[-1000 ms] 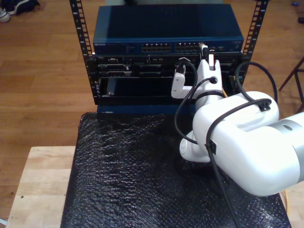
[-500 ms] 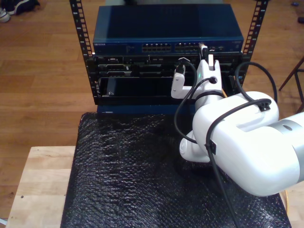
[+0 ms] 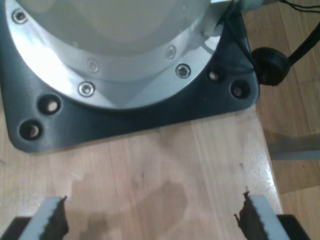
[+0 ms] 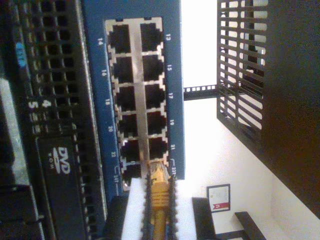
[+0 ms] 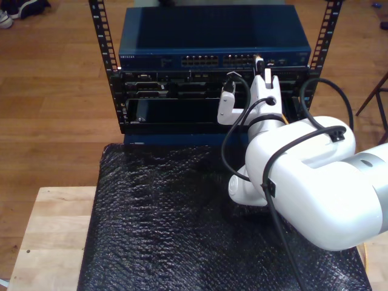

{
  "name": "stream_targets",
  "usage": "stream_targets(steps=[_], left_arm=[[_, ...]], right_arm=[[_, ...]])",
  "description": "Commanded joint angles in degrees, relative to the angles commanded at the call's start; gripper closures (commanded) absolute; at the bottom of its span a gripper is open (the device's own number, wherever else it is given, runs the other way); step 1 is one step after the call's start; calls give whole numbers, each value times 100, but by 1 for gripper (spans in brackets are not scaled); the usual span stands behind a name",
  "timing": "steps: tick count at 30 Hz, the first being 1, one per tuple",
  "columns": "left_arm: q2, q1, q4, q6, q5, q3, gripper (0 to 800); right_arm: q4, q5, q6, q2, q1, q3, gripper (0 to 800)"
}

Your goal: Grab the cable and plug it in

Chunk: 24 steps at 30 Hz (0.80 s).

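Second wrist view, cable between jaws, touching switch ports

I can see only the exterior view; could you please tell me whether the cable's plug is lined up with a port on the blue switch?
Observer: My second gripper holds the cable, with the plug tip at the end of the switch port block. I cannot tell whether it is seated.
Operator: Are the neighbouring ports free?
Observer: Those visible are dark and empty.
Operator: And the other gripper?
Observer: My first gripper is open over the wooden table, beside a black base plate.
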Motion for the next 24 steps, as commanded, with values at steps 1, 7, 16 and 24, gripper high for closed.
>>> stream_targets(steps=[1,7,16,24], left_arm=[[0,0,0,0,-9,0,0],[0,0,0,0,0,0,0],[0,0,0,0,0,0,0],[0,0,0,0,0,0,0]], right_arm=[[0,0,0,0,0,-9,800],[0,53,0,9,0,-79,800],[-44,70,0,9,0,-79,800],[-158,149,53,-255,0,334,497]])
